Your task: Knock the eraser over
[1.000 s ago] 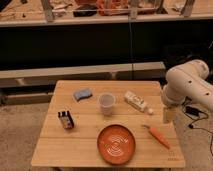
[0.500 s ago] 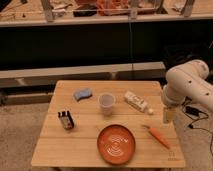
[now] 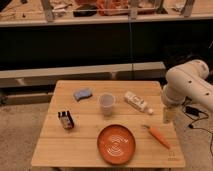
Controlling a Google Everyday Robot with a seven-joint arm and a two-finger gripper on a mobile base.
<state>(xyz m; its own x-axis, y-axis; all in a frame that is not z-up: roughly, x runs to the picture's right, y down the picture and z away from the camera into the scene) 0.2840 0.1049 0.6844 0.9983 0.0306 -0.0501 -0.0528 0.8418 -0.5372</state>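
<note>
The eraser (image 3: 66, 120), a small black block with pale stripes and a bit of orange, stands upright near the left edge of the wooden table (image 3: 85, 145). My gripper (image 3: 167, 115) hangs at the end of the white arm over the table's right edge, far to the right of the eraser, just right of the white tube (image 3: 137, 102) and above the carrot (image 3: 159, 136).
A translucent cup (image 3: 106, 104) stands mid-table. A blue sponge-like pad (image 3: 82, 94) lies at the back left. An orange plate (image 3: 116, 144) sits at the front. A dark shelf and bench stand behind the table.
</note>
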